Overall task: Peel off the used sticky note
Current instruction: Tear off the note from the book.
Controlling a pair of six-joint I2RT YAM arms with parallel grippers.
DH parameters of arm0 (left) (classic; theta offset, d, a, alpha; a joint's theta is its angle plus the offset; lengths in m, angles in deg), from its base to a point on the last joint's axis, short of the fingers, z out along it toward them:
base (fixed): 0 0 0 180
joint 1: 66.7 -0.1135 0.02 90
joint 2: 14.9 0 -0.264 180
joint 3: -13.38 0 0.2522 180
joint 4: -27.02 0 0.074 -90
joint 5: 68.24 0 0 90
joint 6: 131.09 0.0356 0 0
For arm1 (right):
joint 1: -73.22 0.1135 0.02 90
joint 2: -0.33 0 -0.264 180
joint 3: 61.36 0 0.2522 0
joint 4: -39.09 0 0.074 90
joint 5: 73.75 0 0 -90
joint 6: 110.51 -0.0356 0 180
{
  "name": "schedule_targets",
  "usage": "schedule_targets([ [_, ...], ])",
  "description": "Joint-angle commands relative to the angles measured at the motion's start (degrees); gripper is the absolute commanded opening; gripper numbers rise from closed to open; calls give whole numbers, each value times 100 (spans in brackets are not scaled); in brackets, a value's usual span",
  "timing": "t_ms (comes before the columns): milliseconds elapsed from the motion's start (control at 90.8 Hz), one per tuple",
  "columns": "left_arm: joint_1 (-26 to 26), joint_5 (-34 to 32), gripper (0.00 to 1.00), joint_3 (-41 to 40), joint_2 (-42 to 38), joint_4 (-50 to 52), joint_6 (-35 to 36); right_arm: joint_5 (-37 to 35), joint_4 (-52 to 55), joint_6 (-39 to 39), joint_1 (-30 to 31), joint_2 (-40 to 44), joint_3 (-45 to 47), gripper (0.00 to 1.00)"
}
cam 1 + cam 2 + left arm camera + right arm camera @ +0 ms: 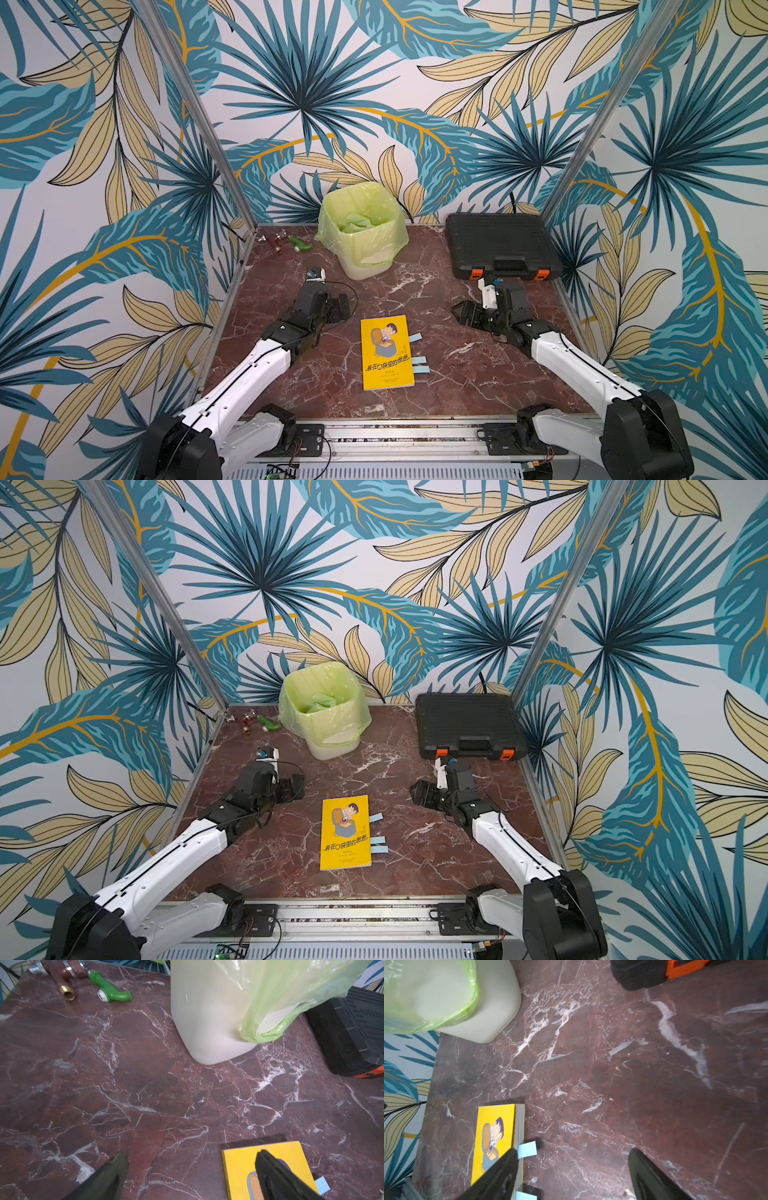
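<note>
A yellow book (386, 353) lies flat in the middle of the marble table. Three light-blue sticky notes poke out of its right edge: one near the top (415, 338) and two close together lower down (420, 360). My left gripper (341, 307) hovers open beyond the book's far left corner. My right gripper (464, 314) is open to the book's far right, nothing between its fingers. In the right wrist view the upper sticky note (527, 1149) lies beside one fingertip (508, 1159).
A cream bin (365, 266) lined with a green bag stands at the back centre, with paper inside. A black tool case (498, 245) lies at the back right. Pipe fittings (274, 241) and a green fitting (301, 244) lie at the back left.
</note>
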Motion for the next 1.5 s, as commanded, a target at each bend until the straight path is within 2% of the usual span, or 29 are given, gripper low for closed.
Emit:
schedule_targets([
  [0, 10, 505, 100, -125, -109, 116, -130, 426, -106, -283, 225, -239, 74, 77],
  [198, 6, 854, 100, -197, -43, -1, -55, 1147, -743, -613, 720, -879, 64, 72],
  [308, 10, 991, 100, -233, 30, -12, -45, 1271, -1162, -764, 884, -1272, 117, 70],
  [507, 10, 1055, 100, -277, 190, -272, -100, 1541, -1779, -917, 906, -1933, 125, 60],
  [1245, 8, 1059, 100, -214, 477, -358, -221, 2088, -3050, -1333, 1165, -3191, 169, 42],
  [1388, 9, 1050, 100, -196, 493, -352, -228, 2145, -3269, -1411, 1175, -3276, 186, 34],
  [1487, 10, 1057, 100, -183, 499, -343, -238, 2116, -3290, -1431, 1174, -3226, 187, 25],
])
